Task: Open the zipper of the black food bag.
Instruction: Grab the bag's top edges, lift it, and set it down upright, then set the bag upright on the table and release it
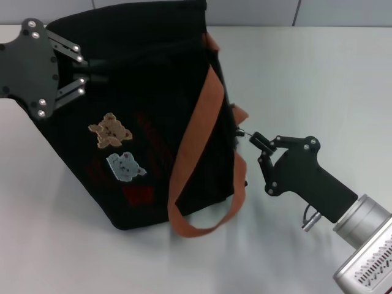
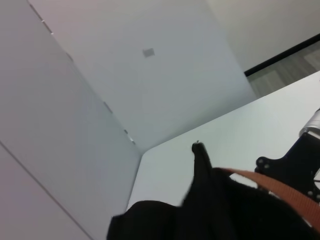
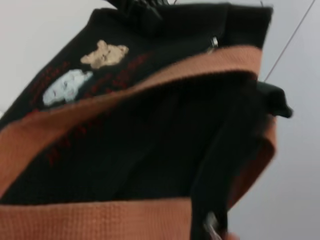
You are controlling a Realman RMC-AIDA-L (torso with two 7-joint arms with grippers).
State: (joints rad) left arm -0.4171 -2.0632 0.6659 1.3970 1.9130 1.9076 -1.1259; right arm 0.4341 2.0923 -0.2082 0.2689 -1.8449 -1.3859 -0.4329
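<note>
The right hand (image 1: 262,144) has its fingers pinched on the zipper (image 1: 242,131) pull at the bag's top seam. The left hand (image 1: 92,76) grips the black food bag (image 1: 141,122) near the surface's far-left corner. How much seam is open I cannot tell.
</note>
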